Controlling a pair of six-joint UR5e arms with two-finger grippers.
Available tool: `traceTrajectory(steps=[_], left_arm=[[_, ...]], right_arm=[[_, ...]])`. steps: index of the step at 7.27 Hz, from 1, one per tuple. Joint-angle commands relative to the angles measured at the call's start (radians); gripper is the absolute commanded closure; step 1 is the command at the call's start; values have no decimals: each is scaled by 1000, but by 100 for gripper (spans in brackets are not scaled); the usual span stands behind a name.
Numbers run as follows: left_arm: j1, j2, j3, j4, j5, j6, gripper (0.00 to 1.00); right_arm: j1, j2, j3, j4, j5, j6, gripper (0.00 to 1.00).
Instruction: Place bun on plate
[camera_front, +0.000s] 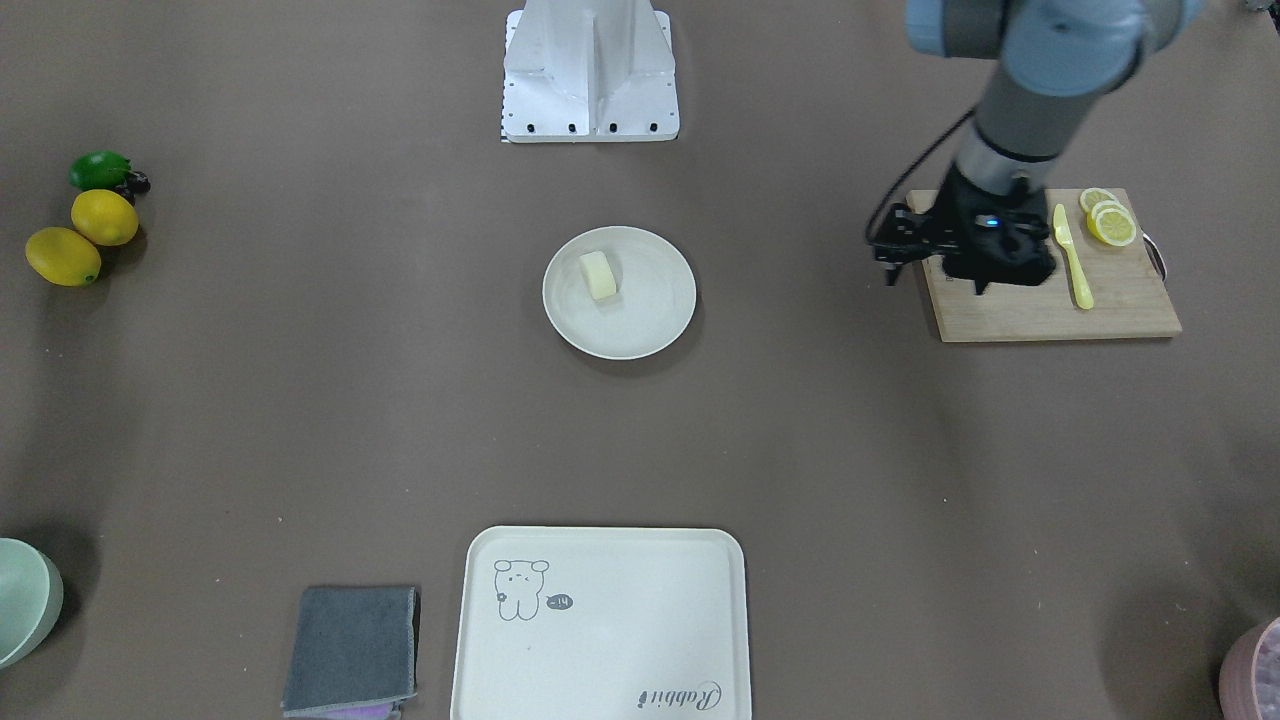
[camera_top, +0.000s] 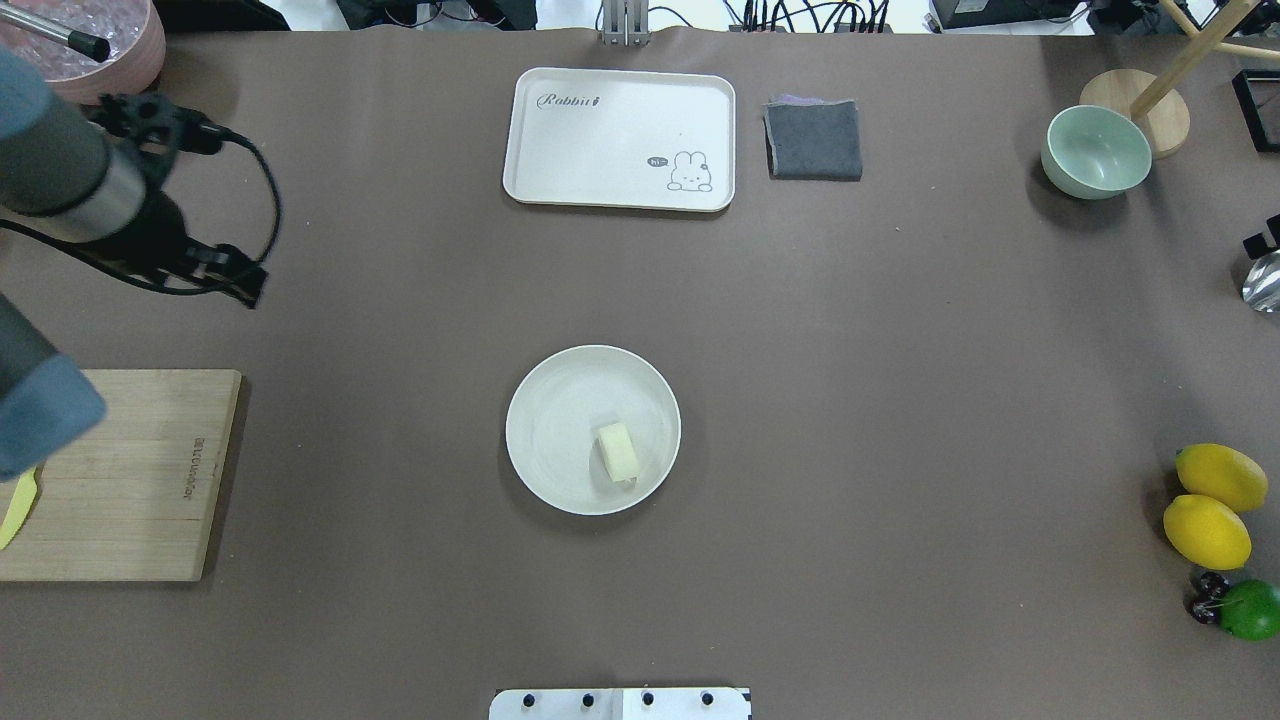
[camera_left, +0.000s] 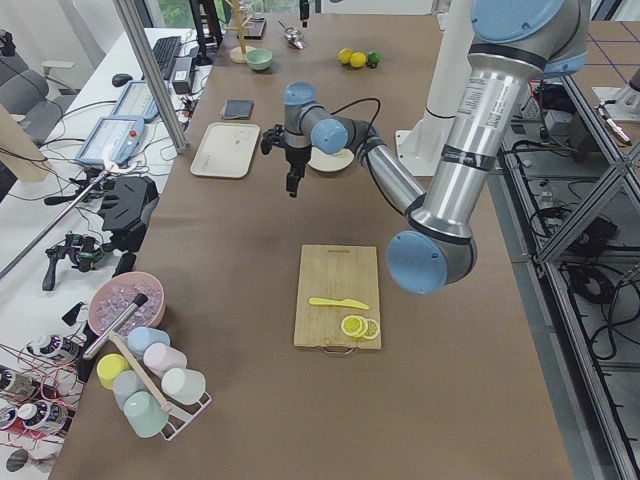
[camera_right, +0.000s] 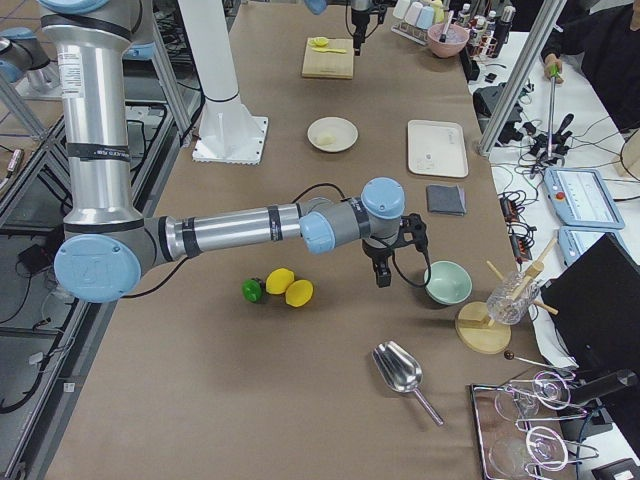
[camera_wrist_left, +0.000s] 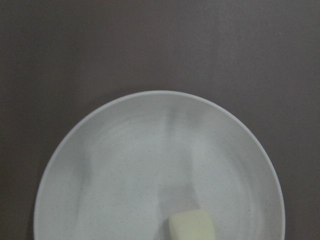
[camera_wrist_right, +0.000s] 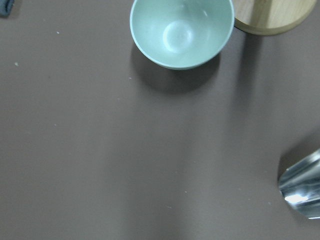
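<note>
The bun (camera_top: 618, 450) lies on the plate (camera_top: 545, 400). The left gripper (camera_front: 990, 260) is wide open; it seems empty. A low sweep across could push the plate.

Brown-covered table (camera_top: 900, 350); side bench (camera_left: 50, 160) (cables (camera_left: 60, 200), tablets (camera_left: 118, 138)); bright even light.

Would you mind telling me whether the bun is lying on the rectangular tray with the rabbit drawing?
No, the bun lies inside the round plate, well apart from the tray.
</note>
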Motion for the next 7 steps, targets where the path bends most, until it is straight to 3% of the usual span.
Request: traceTrajectory(steps=[1, 3, 7], left_arm=[[-299, 176, 73, -5, -94, 487, 2], [-402, 236, 156, -5, -94, 718, 2], [-417, 258, 174, -5, -94, 718, 2]], right_arm=[[34, 2, -4, -70, -7, -87, 0], [36, 0, -7, -70, -1, -87, 0], [34, 2, -8, -70, 3, -87, 0]])
